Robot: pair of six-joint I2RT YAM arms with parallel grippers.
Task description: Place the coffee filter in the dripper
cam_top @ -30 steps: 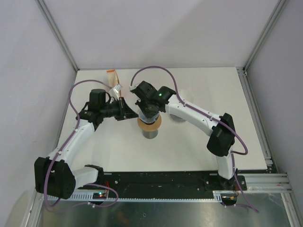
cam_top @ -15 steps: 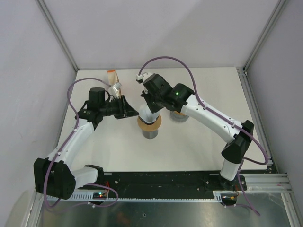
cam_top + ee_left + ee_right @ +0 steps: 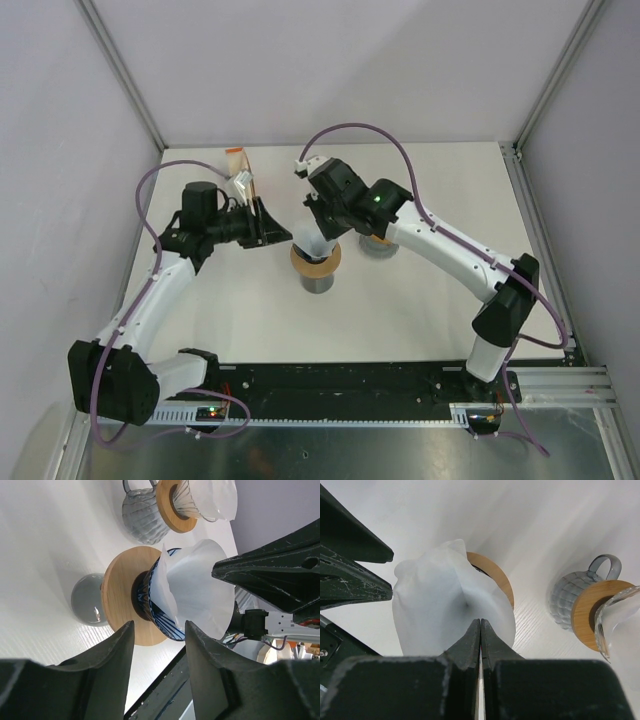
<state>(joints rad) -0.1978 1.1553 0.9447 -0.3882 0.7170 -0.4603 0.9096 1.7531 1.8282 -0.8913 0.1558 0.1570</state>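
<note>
White tabletop (image 3: 420, 300), boxed in by pale lavender walls (image 3: 330, 60), is carrying the dripper (image 3: 150, 597) on a grey cup (image 3: 87, 600) mid-table, with a ribbed mug (image 3: 142, 515) standing near it. Right gripper (image 3: 480, 625) is pinching the coffee filter (image 3: 435, 605), which is sitting partway in the dripper. Left gripper (image 3: 159, 630) is hovering just beside it, fingers spread, grasping nothing.

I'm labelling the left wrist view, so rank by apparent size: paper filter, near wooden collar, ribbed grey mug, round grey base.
Largest: paper filter and near wooden collar, about alike, so unranked.
Then: ribbed grey mug, though it sits farther from the camera.
Smallest: round grey base.
</note>
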